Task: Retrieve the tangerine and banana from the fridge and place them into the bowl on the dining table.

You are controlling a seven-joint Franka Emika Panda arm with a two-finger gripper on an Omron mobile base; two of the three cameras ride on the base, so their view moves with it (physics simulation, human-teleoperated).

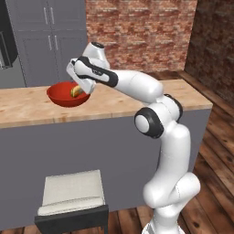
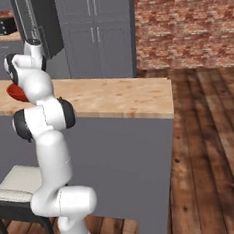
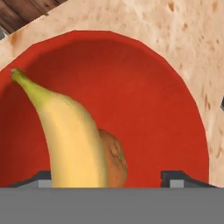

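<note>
Releasing step, by the look of it: gripper (image 3: 111, 177) spread wide over the red bowl (image 3: 175, 100) on the dining table (image 1: 27, 107), clasping nothing. Banana (image 3: 70, 140) inside, leaning against the tangerine (image 3: 114, 158). Next: lift straight clear.

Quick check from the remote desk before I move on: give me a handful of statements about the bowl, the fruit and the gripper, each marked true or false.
1. The banana lies inside the bowl. True.
2. The tangerine sits on the dining table outside the bowl. False: it is in the bowl, beside the banana.
3. The gripper is clamped on the banana. False: its fingertips stand wide apart.
4. The bowl rests on the wooden table. True.
5. The bowl is blue. False: it is red.
</note>
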